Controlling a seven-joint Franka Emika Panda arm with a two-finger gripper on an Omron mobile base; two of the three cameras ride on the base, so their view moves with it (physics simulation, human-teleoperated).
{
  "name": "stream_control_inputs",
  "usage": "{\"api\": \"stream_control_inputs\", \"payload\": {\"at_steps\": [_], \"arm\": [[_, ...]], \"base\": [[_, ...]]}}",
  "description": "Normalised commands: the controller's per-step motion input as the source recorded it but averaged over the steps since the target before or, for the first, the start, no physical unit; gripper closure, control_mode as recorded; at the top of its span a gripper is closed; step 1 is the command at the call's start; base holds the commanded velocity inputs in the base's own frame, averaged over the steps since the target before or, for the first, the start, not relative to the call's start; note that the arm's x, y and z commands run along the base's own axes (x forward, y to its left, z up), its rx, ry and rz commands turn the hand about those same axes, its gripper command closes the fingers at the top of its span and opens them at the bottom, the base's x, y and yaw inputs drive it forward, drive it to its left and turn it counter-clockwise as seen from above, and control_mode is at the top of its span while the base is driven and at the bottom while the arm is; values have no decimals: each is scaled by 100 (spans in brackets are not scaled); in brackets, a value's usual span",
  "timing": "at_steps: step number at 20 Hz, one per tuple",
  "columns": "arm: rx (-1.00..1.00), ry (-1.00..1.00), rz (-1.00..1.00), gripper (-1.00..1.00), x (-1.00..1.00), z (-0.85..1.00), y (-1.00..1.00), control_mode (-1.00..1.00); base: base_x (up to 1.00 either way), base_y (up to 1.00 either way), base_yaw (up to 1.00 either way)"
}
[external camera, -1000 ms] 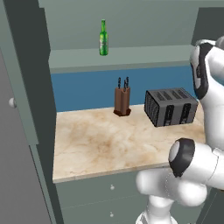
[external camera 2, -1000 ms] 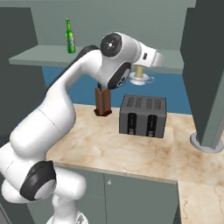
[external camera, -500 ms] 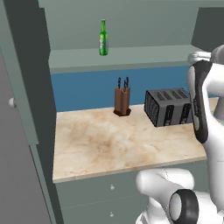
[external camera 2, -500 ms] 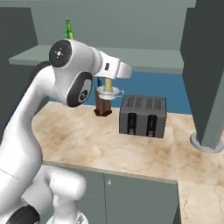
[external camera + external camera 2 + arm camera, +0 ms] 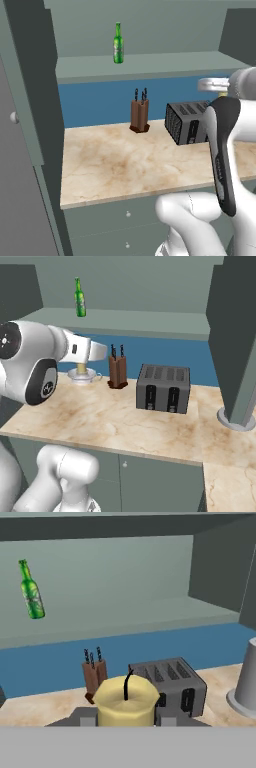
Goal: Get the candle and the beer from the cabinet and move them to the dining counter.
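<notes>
1. Beer point(image 5: 79, 298) – slim green bottle with a green-and-white label, standing upright and alone at the left of the cabinet point(image 5: 150, 323) shelf, well apart from the arm.
2. Candle point(image 5: 81, 371) – short pale-yellow stick in a round clear dish holder with a loop handle. It sits in the end effector point(image 5: 125, 717), jaws partly closed on either side of the wax, black wick upright in the hand view. In the right base view it hangs over the left end of the worktop point(image 5: 115, 421), just left of the knife block point(image 5: 118, 372).
3. Toaster point(image 5: 163, 388) stands further right.
4. Risks, as I judge them: the grip looks to be on smooth wax, so a fast swing toward the dining counter could let the candle slip or tilt. The loop handle could clip the knife block if carried low.
</notes>
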Motion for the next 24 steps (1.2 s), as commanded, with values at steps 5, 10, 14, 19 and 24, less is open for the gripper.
{"api": "stream_control_inputs", "payload": {"at_steps": [5,10,14,19,24], "arm": [[0,11,10,100,-22,0,65,-100],[0,11,9,100,0,0,13,-100],[0,8,8,100,0,0,0,-100],[0,4,3,100,0,0,2,-100],[0,1,1,100,0,0,4,-100]], "base": [[0,0,0],[0,0,0],[0,0,0],[0,0,0],[0,0,0]]}}
